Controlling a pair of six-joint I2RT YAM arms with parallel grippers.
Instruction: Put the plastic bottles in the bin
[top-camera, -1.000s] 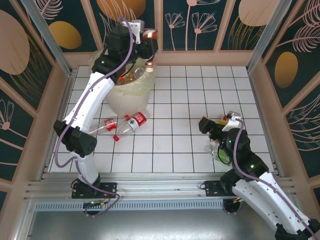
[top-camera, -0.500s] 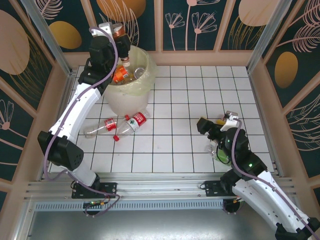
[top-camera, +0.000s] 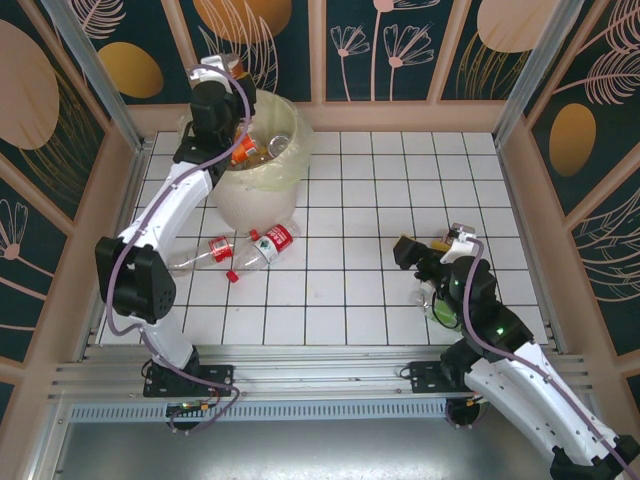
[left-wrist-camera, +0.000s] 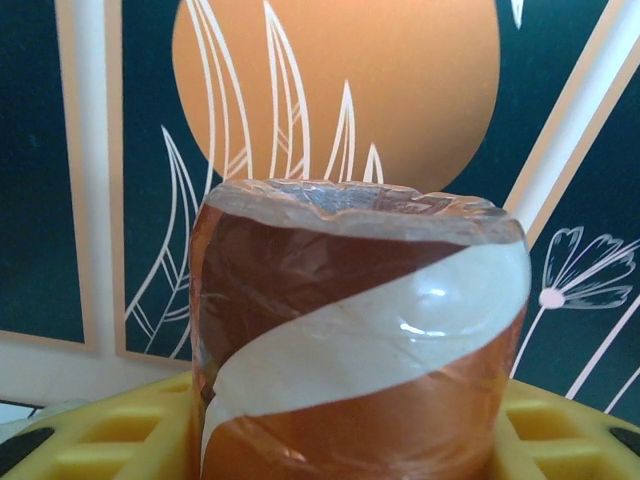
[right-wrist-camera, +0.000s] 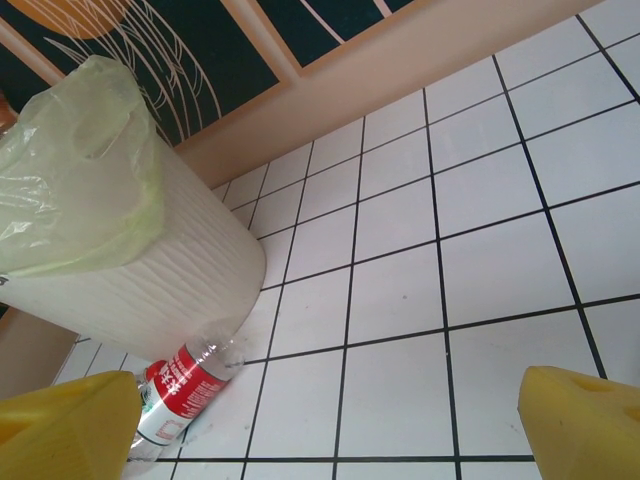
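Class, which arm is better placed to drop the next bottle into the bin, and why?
Left. The left claw is shut on an orange-labelled bottle, raised at the bin's far rim. The right claw is open, holding nothing, low over the tiles well away from the bin.

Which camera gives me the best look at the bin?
Top external. It looks down into the bin, so its open mouth, liner bag and the bottles inside are visible. The right wrist view catches its ribbed side wall and liner from low down, not the inside.
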